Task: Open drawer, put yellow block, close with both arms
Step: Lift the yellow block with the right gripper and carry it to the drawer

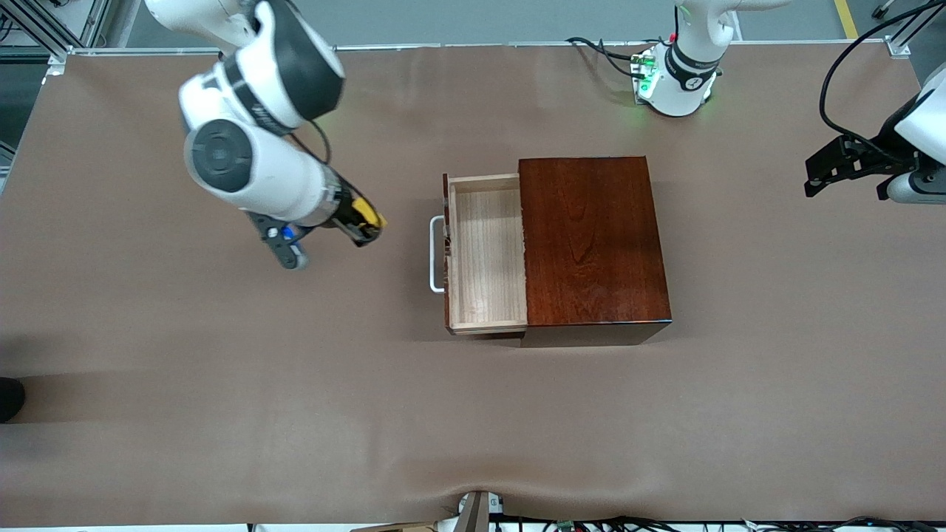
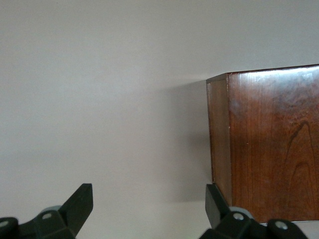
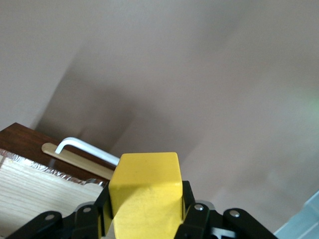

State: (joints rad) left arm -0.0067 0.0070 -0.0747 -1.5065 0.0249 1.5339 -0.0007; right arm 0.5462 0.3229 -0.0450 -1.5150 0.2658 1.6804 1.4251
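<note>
Gripping the yellow block [image 1: 369, 214], your right gripper [image 1: 364, 226] has its two black fingers [image 3: 195, 217] clamped on opposite faces of the cube. The block is bright yellow, plain-faced and sharp-edged, much smaller than the box [image 1: 591, 244]. In the right wrist view the block [image 3: 145, 191] fills the space between the fingers, with the drawer [image 3: 35, 191] just past it.

Landmark: the box, glossy dark mahogany, on the brown table [image 1: 222, 414]. The right gripper hangs in the air over bare table, off the drawer-front end of the box, near the handle [image 1: 436, 255] but not over the tray. The drawer [image 1: 484, 255] is pulled out: pale light-wood tray, nothing in it, dark reddish-brown front, white U-shaped bar handle.

Count: one yellow block, one box, one drawer, one handle, two arms, two grippers.

Pose: your right arm [image 1: 251, 133] comes from its base end and bends down at the wrist, tilting the gripper toward the drawer front. Your left arm [image 1: 916, 140] waits, held up off the closed end of the box, well apart from it, with its gripper pointed straight down at the table. Your left gripper [image 1: 839, 174] is spread wide with nothing in it; in the left wrist view its fingertips [image 2: 79, 199] stand far apart, and the box corner [image 2: 264, 144] shows between and past them.
</note>
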